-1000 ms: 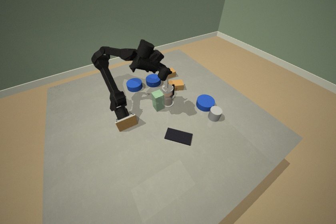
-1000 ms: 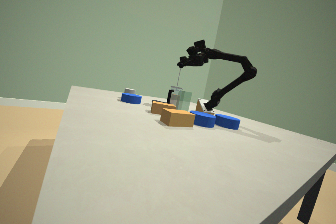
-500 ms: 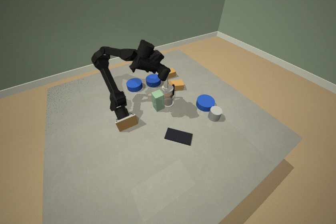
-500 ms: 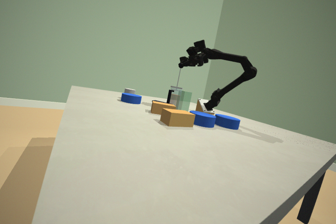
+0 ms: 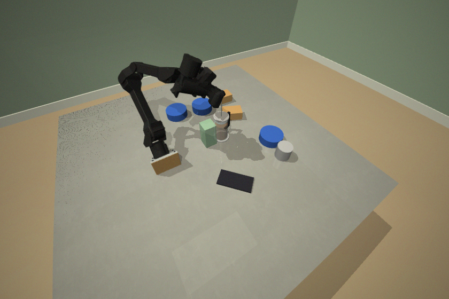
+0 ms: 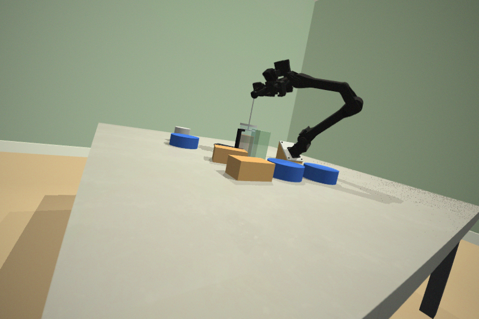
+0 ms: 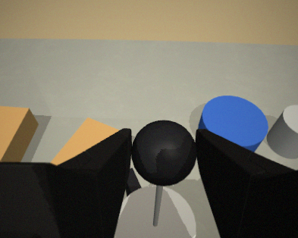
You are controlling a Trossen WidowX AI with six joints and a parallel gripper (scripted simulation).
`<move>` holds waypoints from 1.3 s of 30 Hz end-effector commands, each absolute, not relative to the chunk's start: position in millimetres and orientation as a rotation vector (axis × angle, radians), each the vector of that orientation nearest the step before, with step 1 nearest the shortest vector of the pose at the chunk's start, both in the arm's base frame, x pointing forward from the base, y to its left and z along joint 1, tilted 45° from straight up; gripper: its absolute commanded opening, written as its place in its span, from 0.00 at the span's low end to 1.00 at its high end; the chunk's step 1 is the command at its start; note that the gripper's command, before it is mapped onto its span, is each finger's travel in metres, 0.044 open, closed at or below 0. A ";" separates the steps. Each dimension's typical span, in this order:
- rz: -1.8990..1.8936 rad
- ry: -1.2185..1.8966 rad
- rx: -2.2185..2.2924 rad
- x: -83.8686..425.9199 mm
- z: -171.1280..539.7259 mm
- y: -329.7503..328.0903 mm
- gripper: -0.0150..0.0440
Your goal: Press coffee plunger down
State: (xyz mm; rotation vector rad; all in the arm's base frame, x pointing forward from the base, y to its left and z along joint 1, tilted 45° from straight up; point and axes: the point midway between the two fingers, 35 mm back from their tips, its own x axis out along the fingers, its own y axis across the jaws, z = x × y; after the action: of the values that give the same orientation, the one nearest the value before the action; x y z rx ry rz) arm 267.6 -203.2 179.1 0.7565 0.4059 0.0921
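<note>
The coffee press stands upright on the table, a clear glass with brown contents and a black handle. Its thin grey rod stands high out of the lid. The round black knob tops the rod. My gripper is shut on the knob, one finger against each side in the wrist view. In the top view the gripper hides the knob.
A pale green block stands close beside the press. Two orange blocks and two blue discs lie behind it. Another blue disc, a grey cylinder and a dark flat slab lie further off.
</note>
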 end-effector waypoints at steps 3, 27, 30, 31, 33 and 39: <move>0.096 0.435 0.770 271.1 161.2 -190.4 0.47; 0.095 0.438 0.769 278.7 131.4 -165.5 0.47; 0.095 0.437 0.769 279.6 127.9 -162.3 0.47; 0.095 0.437 0.769 279.8 126.7 -161.2 0.47; 0.095 0.436 0.770 280.4 124.4 -159.0 0.47; 0.095 0.434 0.771 282.2 117.5 -152.1 0.47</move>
State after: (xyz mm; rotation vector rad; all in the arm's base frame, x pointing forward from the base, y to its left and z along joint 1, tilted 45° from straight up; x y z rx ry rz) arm 282.6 -169.5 136.9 0.7312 0.3906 0.0828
